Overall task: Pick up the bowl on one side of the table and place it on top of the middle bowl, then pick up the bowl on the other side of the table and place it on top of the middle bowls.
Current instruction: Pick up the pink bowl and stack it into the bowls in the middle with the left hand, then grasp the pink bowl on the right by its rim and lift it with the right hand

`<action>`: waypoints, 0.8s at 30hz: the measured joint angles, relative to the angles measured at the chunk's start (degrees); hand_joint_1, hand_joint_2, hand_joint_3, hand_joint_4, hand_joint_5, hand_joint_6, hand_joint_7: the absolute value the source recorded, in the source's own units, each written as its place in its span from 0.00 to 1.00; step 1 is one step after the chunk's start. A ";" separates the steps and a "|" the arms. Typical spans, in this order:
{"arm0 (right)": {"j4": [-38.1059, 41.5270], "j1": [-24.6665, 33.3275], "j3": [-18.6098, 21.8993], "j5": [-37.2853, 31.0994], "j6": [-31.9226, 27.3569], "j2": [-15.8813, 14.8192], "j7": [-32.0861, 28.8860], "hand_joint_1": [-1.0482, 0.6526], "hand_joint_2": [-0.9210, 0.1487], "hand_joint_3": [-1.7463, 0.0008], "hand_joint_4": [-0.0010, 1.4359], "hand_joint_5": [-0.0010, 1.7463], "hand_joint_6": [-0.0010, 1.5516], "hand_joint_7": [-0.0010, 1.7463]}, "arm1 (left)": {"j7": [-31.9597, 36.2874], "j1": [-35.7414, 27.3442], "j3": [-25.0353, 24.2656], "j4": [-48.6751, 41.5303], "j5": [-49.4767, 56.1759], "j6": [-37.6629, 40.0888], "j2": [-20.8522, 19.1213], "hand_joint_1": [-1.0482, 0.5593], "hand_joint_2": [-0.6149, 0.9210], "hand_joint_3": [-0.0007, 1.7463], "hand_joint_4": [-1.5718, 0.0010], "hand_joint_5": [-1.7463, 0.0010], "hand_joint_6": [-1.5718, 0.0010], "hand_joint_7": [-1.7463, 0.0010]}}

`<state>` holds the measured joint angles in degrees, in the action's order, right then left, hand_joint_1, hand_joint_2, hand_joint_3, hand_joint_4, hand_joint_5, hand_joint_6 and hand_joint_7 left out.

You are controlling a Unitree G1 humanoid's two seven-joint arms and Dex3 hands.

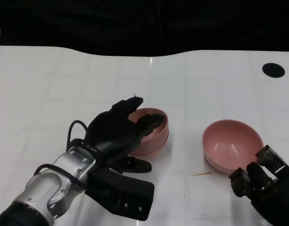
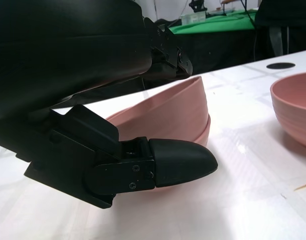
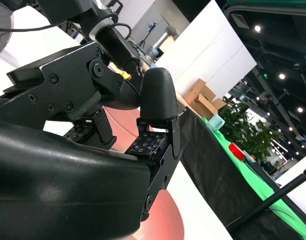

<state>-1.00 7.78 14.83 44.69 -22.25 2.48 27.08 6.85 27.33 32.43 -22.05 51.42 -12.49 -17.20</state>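
Left hand [image 1: 119, 131] open over the upper pink bowl [image 1: 151, 129] at its rim, this bowl sitting nested in the middle bowl [image 2: 205, 134] at table [image 1: 50, 89] centre, both holding nothing, right-side pink bowl [image 1: 232, 145] standing empty to the right, right hand [image 1: 264, 181] hovering at its near edge, fingers apart, holding nothing

Left hand [image 2: 143, 100] is open over stacked pink bowls [image 2: 177, 107]; another bowl [image 2: 295, 112] beside.

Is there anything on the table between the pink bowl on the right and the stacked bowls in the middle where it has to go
Only a thin wooden sliver lies on the table near that path, low and flat. The left hand is open over the middle bowls at the rim, so it covers the landing spot. The right hand sits at the right bowl.
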 measured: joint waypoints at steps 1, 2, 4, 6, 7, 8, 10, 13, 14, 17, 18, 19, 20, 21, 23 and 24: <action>-0.11 0.05 0.06 0.01 -0.05 -0.02 -0.14 0.54 0.24 0.44 0.57 0.99 0.51 0.83 | 1.00 -1.65 -1.98 1.76 -2.98 -1.61 0.13 0.23 1.00 0.15 0.87 0.97 0.72 0.98; -0.19 0.13 0.22 0.00 -0.12 -0.05 -0.54 0.55 0.24 0.44 0.57 0.99 0.51 0.83 | 2.23 -3.35 -4.14 4.01 -6.28 -3.60 0.48 0.35 1.00 0.08 0.74 0.94 0.63 0.97; -0.27 0.15 0.28 -0.03 -0.20 -0.08 -0.82 0.55 0.23 0.44 0.56 1.00 0.50 0.83 | 4.02 -6.13 -8.07 7.69 -12.90 -7.35 1.66 0.49 1.00 0.04 0.57 0.91 0.53 0.96; -0.25 0.03 0.23 -0.02 -0.23 -0.09 -0.72 0.55 0.24 0.44 0.56 0.99 0.50 0.83 | 3.72 -8.21 -11.52 10.06 -21.13 -10.54 3.21 0.61 1.00 0.07 0.40 0.86 0.45 0.94; -0.25 -0.01 0.24 -0.01 -0.23 -0.09 -0.68 0.55 0.24 0.45 0.55 0.99 0.50 0.83 | 2.63 -9.32 -13.00 10.89 -25.50 -11.48 3.96 0.63 1.00 0.08 0.37 0.86 0.43 0.94; -0.25 -0.04 0.25 0.02 -0.28 -0.09 -0.67 0.55 0.24 0.45 0.56 0.99 0.50 0.83 | 0.67 -10.63 -14.32 12.06 -29.73 -11.54 4.49 0.64 1.00 0.11 0.36 0.86 0.43 0.95; -0.17 -0.05 0.37 0.04 -0.32 -0.10 -0.61 0.55 0.23 0.45 0.56 1.00 0.50 0.83 | -5.08 -13.36 -16.40 15.95 -37.80 -8.39 4.72 0.65 1.00 0.14 0.37 0.86 0.42 0.95; -0.03 -0.10 0.54 0.03 -0.32 -0.10 -0.39 0.55 0.23 0.44 0.56 1.00 0.50 0.83 | -14.08 -16.50 -19.32 22.24 -50.69 -1.00 4.42 0.68 1.00 0.20 0.52 0.61 0.43 0.97; -0.03 -0.10 0.55 0.01 -0.32 -0.10 -0.39 0.55 0.24 0.43 0.56 1.00 0.50 0.83 | -17.05 -17.60 -20.62 24.61 -55.32 1.99 4.25 0.68 1.00 0.20 0.57 0.51 0.43 0.97; -0.01 -0.20 0.56 0.00 -0.32 -0.08 -0.39 0.56 0.24 0.42 0.56 1.00 0.50 0.83 | -21.10 -19.49 -23.59 29.17 -62.50 8.40 3.98 0.70 0.95 0.34 0.65 0.32 0.40 0.94; 0.01 -0.25 0.60 0.03 -0.33 -0.08 -0.38 0.56 0.23 0.42 0.55 1.00 0.50 0.83 | -21.63 -20.23 -24.70 30.83 -65.30 11.20 4.11 0.70 0.91 0.44 0.68 0.26 0.40 0.92; 0.05 -0.28 0.69 0.06 -0.35 -0.08 -0.37 0.56 0.23 0.42 0.55 1.00 0.50 0.83 | -22.11 -21.09 -25.93 32.37 -67.97 13.97 4.26 0.71 0.88 0.49 0.70 0.23 0.40 0.91; 0.06 -0.27 0.83 0.11 -0.35 -0.09 -0.37 0.56 0.23 0.41 0.55 1.00 0.50 0.83 | -22.45 -21.91 -26.90 33.55 -70.14 16.37 4.38 0.71 0.87 0.53 0.71 0.21 0.40 0.90; 0.10 -0.27 0.97 0.12 -0.35 -0.09 -0.37 0.56 0.23 0.41 0.55 1.00 0.50 0.84 | -22.61 -22.34 -27.47 34.29 -71.22 18.14 4.47 0.71 0.86 0.54 0.71 0.20 0.40 0.89; 0.13 -0.29 0.97 0.12 -0.39 -0.09 -0.36 0.56 0.23 0.41 0.55 1.00 0.50 0.84 | -22.82 -22.75 -28.12 35.21 -71.95 19.97 4.56 0.71 0.85 0.55 0.71 0.20 0.41 0.88; 0.13 -0.31 0.97 0.12 -0.39 -0.09 -0.36 0.56 0.23 0.41 0.55 1.00 0.50 0.84 | -22.94 -22.82 -28.30 35.58 -72.01 20.59 4.61 0.71 0.85 0.55 0.71 0.20 0.41 0.88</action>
<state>-0.86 7.46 15.80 44.81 -22.64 2.39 26.73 -16.09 4.52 4.13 13.53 -20.59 8.10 -12.59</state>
